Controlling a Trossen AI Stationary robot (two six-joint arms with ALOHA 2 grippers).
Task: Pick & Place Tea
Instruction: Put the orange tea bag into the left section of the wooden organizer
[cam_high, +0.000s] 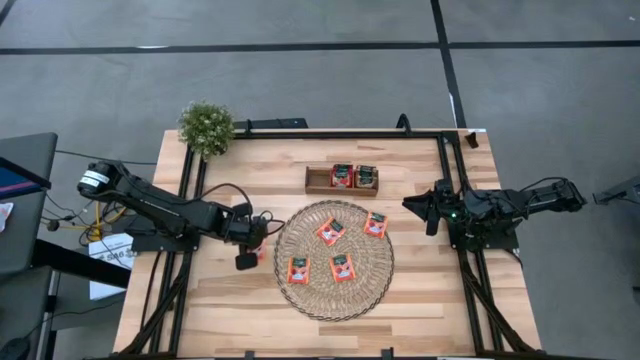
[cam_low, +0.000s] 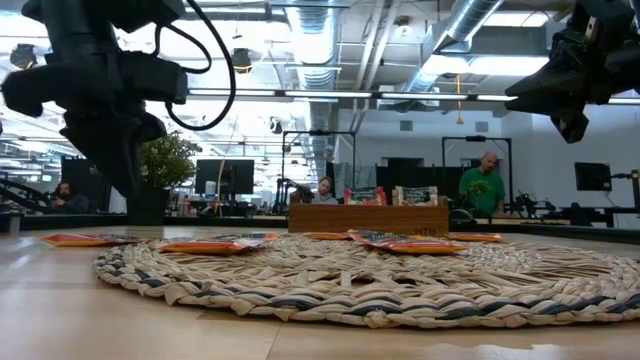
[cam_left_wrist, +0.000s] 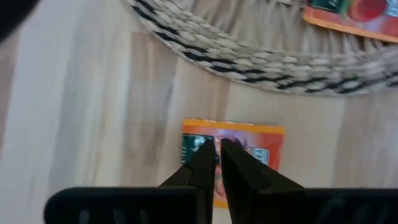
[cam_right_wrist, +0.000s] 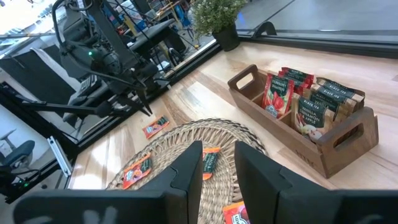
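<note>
**Risk: the left tool is too narrow to take the flat sachet**

Your left tool (cam_high: 248, 258) hangs just above one red-orange sachet (cam_left_wrist: 233, 152) that lies flat on the bench (cam_high: 420, 310), just beside the edge of the woven mat (cam_high: 334, 303) and not on it. In the left wrist view the two fingers (cam_left_wrist: 202, 165) stand almost together, with only a thin gap, and they hold nothing. If you go down like this, the tips will probably only press on the sachet or push it along the wood, perhaps under the mat rim. It is thin, so it gives little edge to catch.

Four more sachets (cam_high: 330, 231) lie on the mat, and others stand in the wooden tray (cam_high: 318, 180); take care not to disturb them.

Your right tool (cam_high: 428, 207) waits over the right side of the bench, fingers apart and empty.
</note>
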